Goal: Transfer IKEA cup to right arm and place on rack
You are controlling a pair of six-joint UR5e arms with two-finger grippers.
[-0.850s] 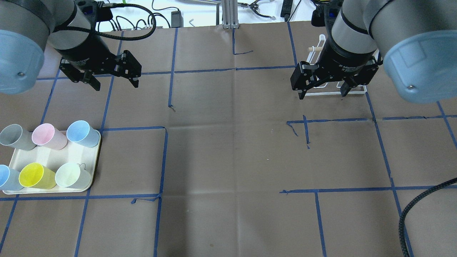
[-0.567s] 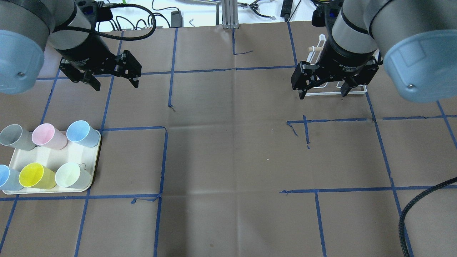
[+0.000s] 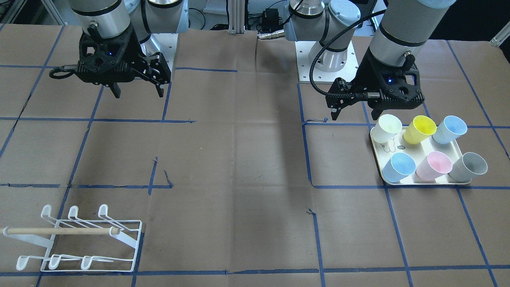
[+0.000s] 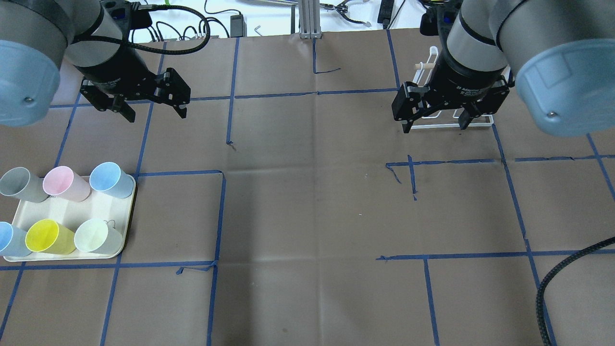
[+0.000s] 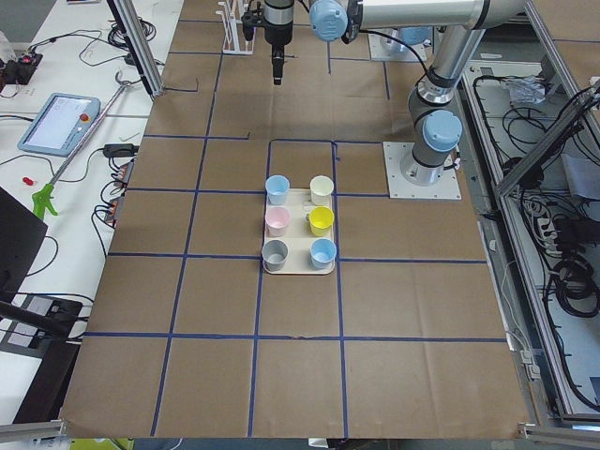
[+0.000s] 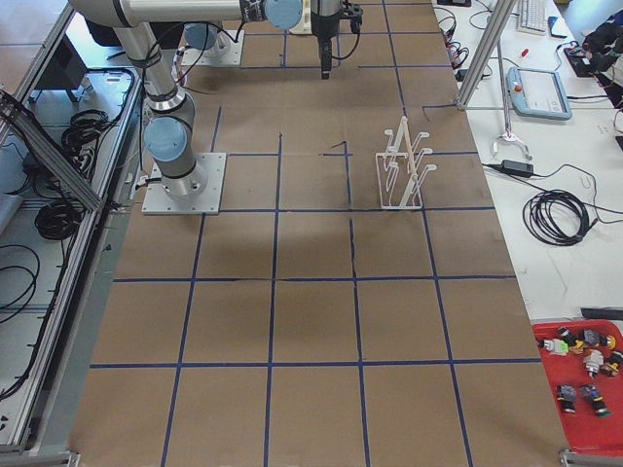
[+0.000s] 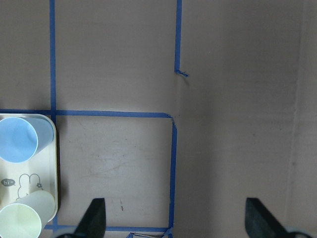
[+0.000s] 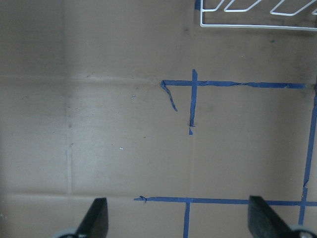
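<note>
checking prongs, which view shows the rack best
Exterior front-facing: the rack is whole, unblocked and large. Overhead the right arm hides most; side views show it small; right wrist only an edge.

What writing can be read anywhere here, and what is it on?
"Adaptive": white print on the black right pincer's body; neighbouring characters blurred.
"hi": dark bubble on the cream rectangular tray, beside a rabbit drawing.
White print on the black left pincer: too blurred to read.
</note>
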